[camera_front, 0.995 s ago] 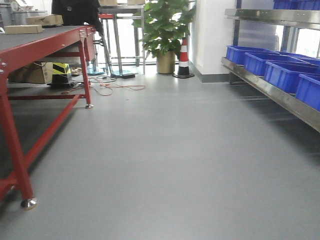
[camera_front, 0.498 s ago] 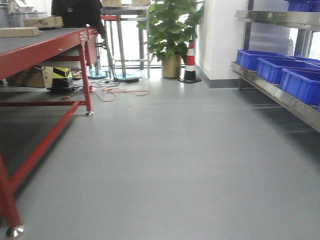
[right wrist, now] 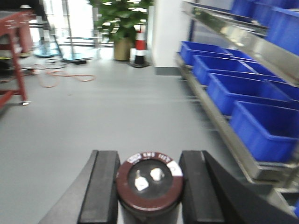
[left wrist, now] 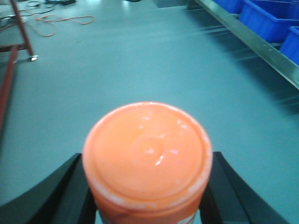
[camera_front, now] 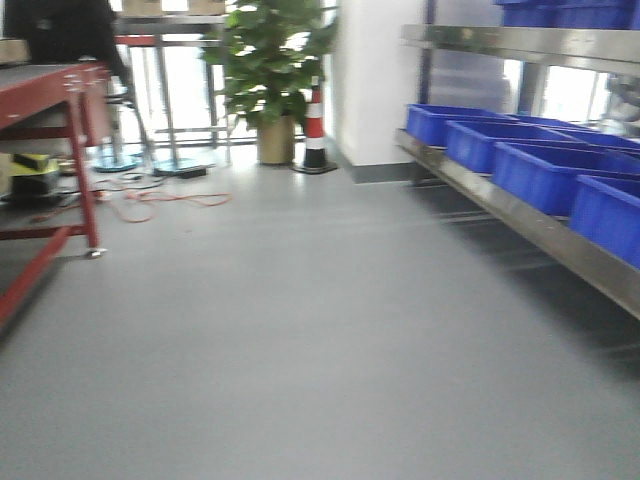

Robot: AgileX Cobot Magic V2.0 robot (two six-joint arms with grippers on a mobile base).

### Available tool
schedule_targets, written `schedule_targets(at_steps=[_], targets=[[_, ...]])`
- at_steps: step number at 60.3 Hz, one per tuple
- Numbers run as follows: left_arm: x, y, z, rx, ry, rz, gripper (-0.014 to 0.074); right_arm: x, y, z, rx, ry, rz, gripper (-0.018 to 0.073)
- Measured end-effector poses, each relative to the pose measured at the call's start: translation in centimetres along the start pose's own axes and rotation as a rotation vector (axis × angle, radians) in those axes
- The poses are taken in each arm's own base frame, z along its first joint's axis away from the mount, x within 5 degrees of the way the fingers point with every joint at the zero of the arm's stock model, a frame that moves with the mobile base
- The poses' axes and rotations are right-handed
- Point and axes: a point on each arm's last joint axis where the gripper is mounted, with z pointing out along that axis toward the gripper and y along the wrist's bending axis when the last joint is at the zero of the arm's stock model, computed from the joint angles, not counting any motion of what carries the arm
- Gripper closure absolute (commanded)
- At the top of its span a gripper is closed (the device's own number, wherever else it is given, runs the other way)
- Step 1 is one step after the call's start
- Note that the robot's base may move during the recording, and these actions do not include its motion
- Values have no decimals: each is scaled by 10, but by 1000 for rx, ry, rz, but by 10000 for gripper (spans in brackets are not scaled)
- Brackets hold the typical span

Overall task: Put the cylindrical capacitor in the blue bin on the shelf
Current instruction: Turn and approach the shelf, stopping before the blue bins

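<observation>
We have swung to the right since half a second ago. In the front view the red-framed bench [camera_front: 60,85] has slid from the left third of the frame to its far left edge, and the potted green plant [camera_front: 270,60] and the red-and-white traffic cone [camera_front: 314,125] have moved left of centre. The shiny stainless-steel shelf [camera_front: 520,215] now runs across the whole right side, showing more of its open blue plastic bins [camera_front: 545,170] than before. The picture is blurred. The grey floor [camera_front: 300,330] fills the lower half.

The front view shows neither arm; the wrist views do. At the bottom centre of the right wrist view, the right claw [right wrist: 149,161] pinches the stubby dark brown cylindrical capacitor [right wrist: 149,184] between two black fingers [right wrist: 100,191]. The capacitor stands upright, with two pale terminals on its top. The shelf [right wrist: 224,135] and its blue bins [right wrist: 264,126] run along the right edge of that frame, well apart from the capacitor.

In the lower middle of the left wrist view, the left claw [left wrist: 147,158] is pressed against both sides of a round orange-topped container [left wrist: 147,140]. An orange cable [left wrist: 60,21] lies on the floor at upper left.
</observation>
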Motion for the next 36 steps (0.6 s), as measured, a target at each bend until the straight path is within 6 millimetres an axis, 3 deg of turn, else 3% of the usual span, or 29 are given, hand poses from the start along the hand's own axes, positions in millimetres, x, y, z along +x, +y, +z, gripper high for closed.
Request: schedule_targets(at_steps=[36], targets=[[0,0,0,0,0,0,707,0,0,0,0,0,0,638]])
